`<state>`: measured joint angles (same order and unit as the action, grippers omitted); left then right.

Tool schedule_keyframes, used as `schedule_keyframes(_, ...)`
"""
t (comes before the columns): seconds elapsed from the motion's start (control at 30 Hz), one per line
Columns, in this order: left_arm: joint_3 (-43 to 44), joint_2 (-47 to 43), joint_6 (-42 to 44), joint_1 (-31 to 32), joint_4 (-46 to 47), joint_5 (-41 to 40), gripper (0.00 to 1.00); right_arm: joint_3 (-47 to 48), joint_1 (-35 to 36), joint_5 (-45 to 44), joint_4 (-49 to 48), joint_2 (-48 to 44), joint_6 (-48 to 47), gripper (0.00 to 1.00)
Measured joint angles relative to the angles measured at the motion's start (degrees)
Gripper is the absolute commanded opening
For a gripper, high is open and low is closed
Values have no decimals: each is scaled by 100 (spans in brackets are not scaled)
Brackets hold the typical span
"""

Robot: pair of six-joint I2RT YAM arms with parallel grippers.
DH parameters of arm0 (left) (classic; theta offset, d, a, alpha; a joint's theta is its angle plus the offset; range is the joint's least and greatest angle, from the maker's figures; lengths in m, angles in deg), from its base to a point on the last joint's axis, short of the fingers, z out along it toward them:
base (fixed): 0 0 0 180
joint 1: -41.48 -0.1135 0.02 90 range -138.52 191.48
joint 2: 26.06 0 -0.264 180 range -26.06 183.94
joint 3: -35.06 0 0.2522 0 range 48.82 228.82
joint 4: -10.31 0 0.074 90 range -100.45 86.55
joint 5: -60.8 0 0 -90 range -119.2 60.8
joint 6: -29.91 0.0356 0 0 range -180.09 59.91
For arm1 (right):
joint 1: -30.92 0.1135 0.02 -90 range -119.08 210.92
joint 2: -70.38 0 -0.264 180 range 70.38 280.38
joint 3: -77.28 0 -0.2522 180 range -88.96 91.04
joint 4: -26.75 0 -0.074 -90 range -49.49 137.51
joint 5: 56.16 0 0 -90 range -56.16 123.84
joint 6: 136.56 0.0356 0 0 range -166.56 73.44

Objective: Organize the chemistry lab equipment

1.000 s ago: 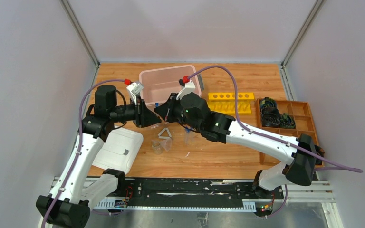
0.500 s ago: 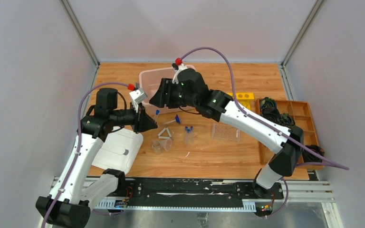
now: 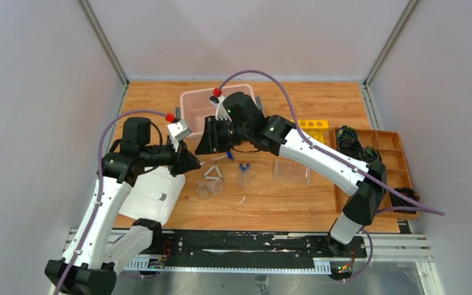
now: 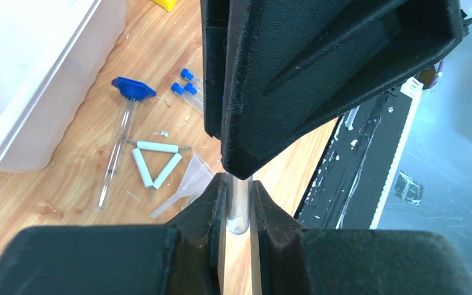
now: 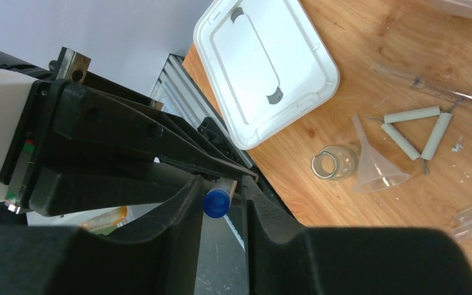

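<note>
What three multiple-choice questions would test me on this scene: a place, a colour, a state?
1. Where is the triangle? A in the bin; B on the table; C held aloft.
2. What colour is the held tube's cap? A blue; B red; C yellow.
3. The left gripper is: A wide open; B out of view; C shut on the tube.
Answers: B, it lies on bare wood; A, the right wrist view shows blue; C, its fingers clamp the tube.
</note>
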<state>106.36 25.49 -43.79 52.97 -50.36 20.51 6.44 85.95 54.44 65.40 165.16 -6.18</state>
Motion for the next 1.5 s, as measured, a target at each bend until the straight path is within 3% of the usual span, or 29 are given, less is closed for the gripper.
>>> schedule_keyframes(0.17, 0, -26, 39, 0, -7, -24, 0, 35, 0, 125, 31, 0, -31, 9)
schedule_keyframes(0.23, 0, -35, 42, 0, -20, -28, 8, 35, -4, 170, 50, 0, -52, 0)
schedule_keyframes(0.3, 0, -35, 42, 2, -33, -33, 36, 35, -7, 199, 68, 0, -74, 0)
schedule_keyframes(0.4, 2, -35, 61, 24, -39, -114, 96, 35, -46, 258, 114, 0, -74, 0)
schedule_keyframes(0.43, 7, -33, 2, 24, -44, -168, 99, 33, -66, 280, 144, -7, -76, 0)
schedule_keyframes(0.7, 140, 0, -219, 24, -79, -586, 100, -404, -640, -59, 710, -444, -413, 0)
schedule_keyframes(1.07, 334, 170, -350, 24, -269, -1185, 100, -1982, -1718, -2273, 1469, -1856, -1471, 0)
schedule_keyframes(1.23, 365, 280, -376, 24, -302, -1425, 100, -2524, -1794, -3084, 1429, -2072, -1775, 0)
schedule_keyframes(1.5, 365, 304, -459, 24, -310, -1545, 100, -3042, -1845, -3515, 1163, -1875, -1945, 0)
